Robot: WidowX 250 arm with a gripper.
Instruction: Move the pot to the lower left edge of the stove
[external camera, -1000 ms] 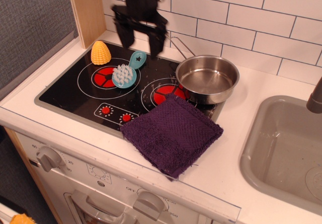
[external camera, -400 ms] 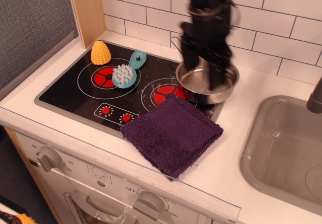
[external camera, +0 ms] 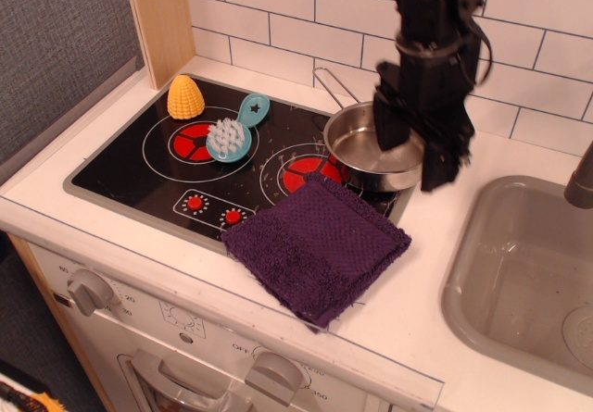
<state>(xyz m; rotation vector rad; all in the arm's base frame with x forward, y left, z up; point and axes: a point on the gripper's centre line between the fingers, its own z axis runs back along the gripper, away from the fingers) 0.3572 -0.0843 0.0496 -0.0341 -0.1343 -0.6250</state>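
The pot (external camera: 356, 143) is a shiny steel saucepan at the right edge of the black stove (external camera: 120, 167), over the right burner, with its wire handle (external camera: 326, 84) pointing to the back left. My gripper (external camera: 413, 143) is open and hangs low over the pot's right side. One finger (external camera: 388, 122) is over the inside of the pot and the other finger (external camera: 438, 164) is outside its right rim. The arm hides the pot's right half. I cannot tell whether the fingers touch the rim.
A purple cloth (external camera: 315, 245) lies over the stove's front right corner, just in front of the pot. A blue brush (external camera: 232, 134) lies on the left burner, with a yellow corn toy (external camera: 185, 97) behind it. A grey sink (external camera: 523, 273) is at the right.
My gripper has moved from behind the stove's middle to the right, past the pot's centre, and is now at the pot's right rim. The pot has not moved.
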